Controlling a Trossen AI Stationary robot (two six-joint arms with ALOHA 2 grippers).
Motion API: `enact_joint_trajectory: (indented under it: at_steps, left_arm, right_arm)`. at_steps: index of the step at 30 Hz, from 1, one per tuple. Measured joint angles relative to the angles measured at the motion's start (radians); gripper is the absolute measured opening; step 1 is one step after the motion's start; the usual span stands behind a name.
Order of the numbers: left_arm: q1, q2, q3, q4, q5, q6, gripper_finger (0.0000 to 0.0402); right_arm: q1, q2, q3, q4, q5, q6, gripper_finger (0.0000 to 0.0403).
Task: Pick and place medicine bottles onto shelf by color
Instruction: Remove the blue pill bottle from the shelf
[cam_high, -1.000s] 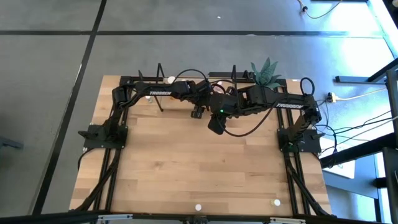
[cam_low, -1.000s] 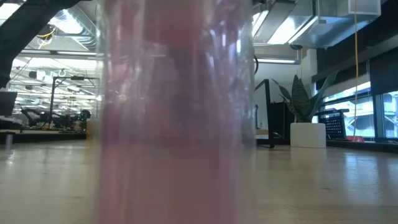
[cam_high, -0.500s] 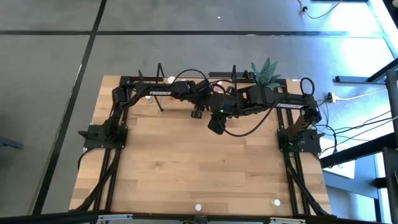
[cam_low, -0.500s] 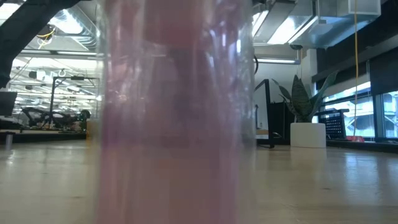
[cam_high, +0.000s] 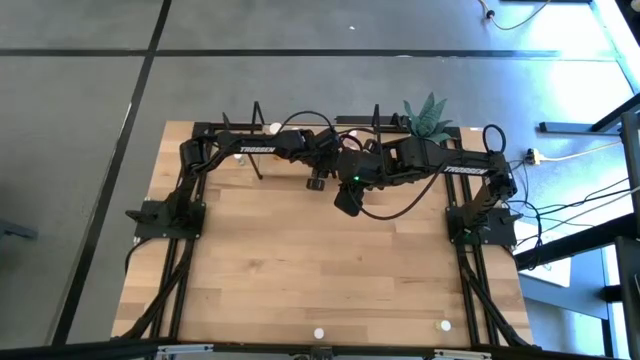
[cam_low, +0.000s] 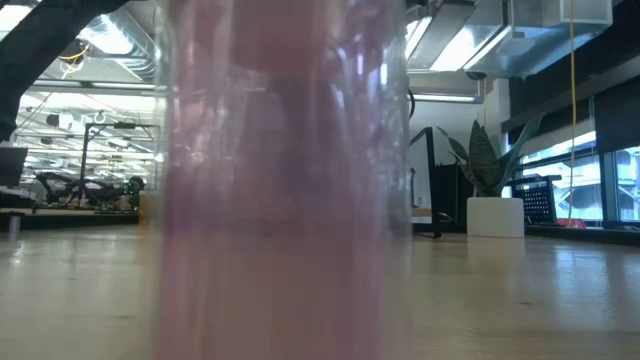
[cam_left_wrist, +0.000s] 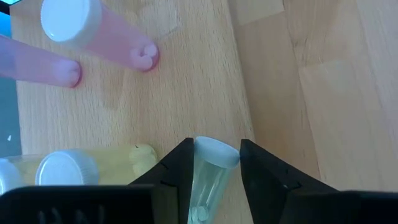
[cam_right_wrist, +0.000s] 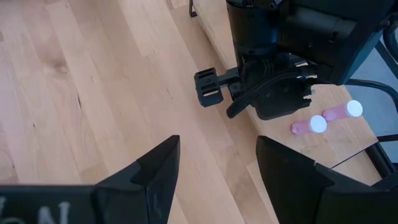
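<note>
Far left on the shelf (cam_left_wrist: 186, 93) board stand two pink bottles (cam_left_wrist: 109, 34), w/ yellowish bottles (cam_left_wrist: 93, 167) near them, also upright. Just beside that, the left gripper (cam_left_wrist: 214, 180) reaches over the shelf at the table's (cam_high: 300, 270) far edge. Its fingers (cam_left_wrist: 177, 171) are narrowed onto a clear-green bottle (cam_left_wrist: 210, 177), one dark pad against each side of the white cap, so it looks pinched rather than merely flanked. The bottle sits tilted, cap away from the wrist. Handling, as a guess: thin plastic, v. light, stiff enough for a firm pinch but smooth and round, so it could roll or squirt out if the pads land off-centre. Best hold is mid-body, across the widest part, not on the cap – the cap's lip could slip past the pads. A light squeeze should do; no real breakage risk, but a tipped bottle will likely roll along the board. Further right, the right gripper (cam_right_wrist: 217, 146) waits over bare table next to the left one – spread wide, nothing between its fingers.
</note>
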Motion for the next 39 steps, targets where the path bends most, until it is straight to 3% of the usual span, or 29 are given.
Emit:
enact_joint_trajectory:
  at_steps: [39]
  left_arm:
    - [0.000, 0.001, 0.000, 0.006, 0.000, 0.000, 0.0106]
  right_arm:
    - [0.000, 0.000, 0.000, 0.012, 0.000, -0.003, 0.0213]
